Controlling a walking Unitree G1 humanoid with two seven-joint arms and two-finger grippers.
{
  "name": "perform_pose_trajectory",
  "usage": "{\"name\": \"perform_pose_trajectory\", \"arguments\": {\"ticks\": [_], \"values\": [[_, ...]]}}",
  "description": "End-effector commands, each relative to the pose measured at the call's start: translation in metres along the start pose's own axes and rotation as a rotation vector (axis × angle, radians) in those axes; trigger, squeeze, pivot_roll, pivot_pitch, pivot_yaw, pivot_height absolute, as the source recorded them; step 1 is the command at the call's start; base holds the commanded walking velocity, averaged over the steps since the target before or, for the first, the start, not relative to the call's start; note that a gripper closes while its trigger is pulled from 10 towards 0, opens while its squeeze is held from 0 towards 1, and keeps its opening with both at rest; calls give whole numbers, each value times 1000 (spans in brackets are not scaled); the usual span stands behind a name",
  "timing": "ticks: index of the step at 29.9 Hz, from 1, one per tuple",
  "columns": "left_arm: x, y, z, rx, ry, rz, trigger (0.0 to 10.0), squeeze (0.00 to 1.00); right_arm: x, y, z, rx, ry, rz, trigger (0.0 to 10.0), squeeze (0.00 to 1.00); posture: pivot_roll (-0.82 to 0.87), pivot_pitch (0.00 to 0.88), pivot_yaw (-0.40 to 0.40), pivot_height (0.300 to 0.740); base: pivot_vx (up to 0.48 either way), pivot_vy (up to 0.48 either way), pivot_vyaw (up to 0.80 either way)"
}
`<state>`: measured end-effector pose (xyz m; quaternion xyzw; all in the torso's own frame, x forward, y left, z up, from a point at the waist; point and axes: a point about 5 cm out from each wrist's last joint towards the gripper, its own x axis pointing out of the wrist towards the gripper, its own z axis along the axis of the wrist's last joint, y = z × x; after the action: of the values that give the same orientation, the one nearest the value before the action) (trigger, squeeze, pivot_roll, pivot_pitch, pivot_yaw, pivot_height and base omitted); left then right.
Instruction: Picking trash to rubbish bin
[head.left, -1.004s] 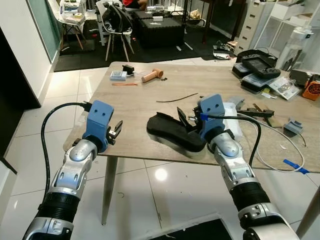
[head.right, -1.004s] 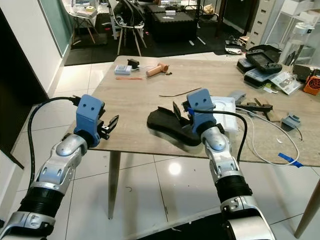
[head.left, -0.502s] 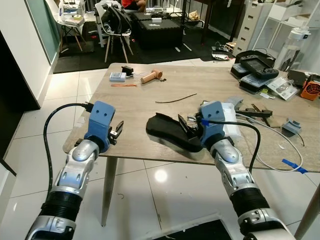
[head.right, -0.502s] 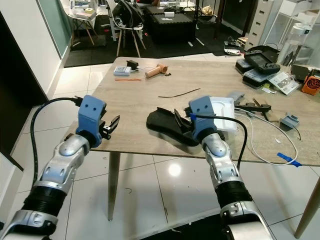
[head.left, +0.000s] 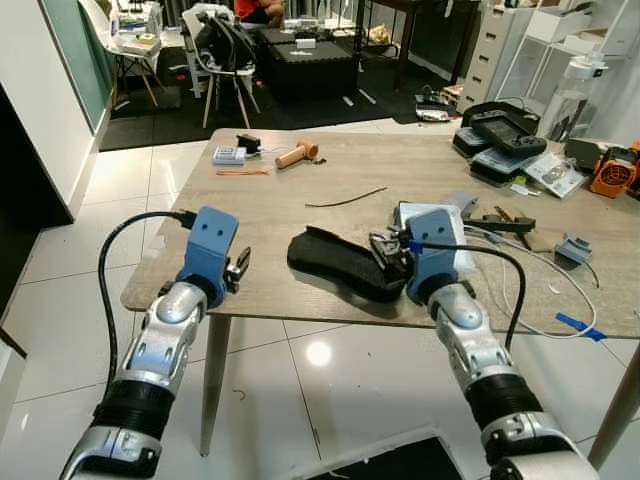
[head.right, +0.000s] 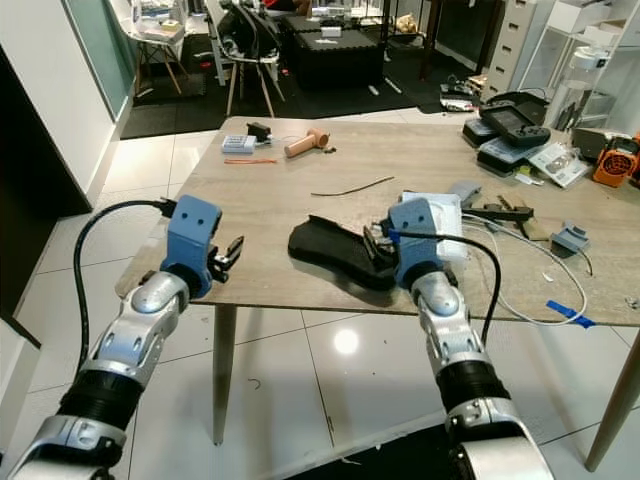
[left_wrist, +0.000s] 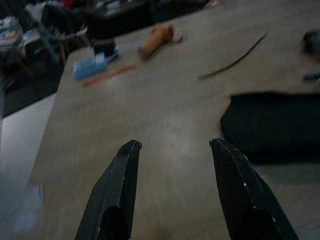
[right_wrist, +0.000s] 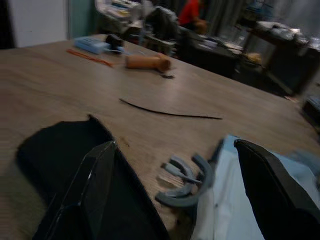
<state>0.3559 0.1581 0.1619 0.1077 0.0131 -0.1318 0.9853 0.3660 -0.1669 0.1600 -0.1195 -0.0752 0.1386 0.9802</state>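
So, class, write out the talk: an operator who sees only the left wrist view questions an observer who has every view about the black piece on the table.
Operator: Where is the right gripper?
Observer: The right gripper is at the right end of the black piece, fingers open.
Operator: What lies past that end?
Observer: A white packet lies on the table, close beside that gripper.

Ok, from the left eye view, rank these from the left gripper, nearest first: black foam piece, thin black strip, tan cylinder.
From the left gripper:
1. Black foam piece, just to its right at the near edge.
2. Thin black strip, mid-table.
3. Tan cylinder, far end.
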Motion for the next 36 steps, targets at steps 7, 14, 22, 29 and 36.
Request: {"name": "perform_pose_trajectory", "arguments": {"ticks": [7,14,22,29,36], "values": [[-26,-7,2,-33,-77,-273,10000,0,-7,8,-9,-11,65,152,10000,0,-70,24,13,740,0,0,0],[-44,-24,-1,-18,-74,-475,10000,0,-16,19,-23,-14,127,256,10000,0,-62,42,-12,740,0,0,0],[-38,-36,9,-6,-117,-470,10000,0,-7,17,-17,2,100,283,10000,1000,-54,65,0,740,0,0,0],[-32,-42,24,-42,-173,-473,10000,0,0,11,-12,-39,95,275,10000,808,-34,127,20,740,0,0,0],[-31,-52,30,21,-171,-587,10000,0,5,20,-17,27,142,380,10000,0,-32,160,28,740,0,0,0]]}}
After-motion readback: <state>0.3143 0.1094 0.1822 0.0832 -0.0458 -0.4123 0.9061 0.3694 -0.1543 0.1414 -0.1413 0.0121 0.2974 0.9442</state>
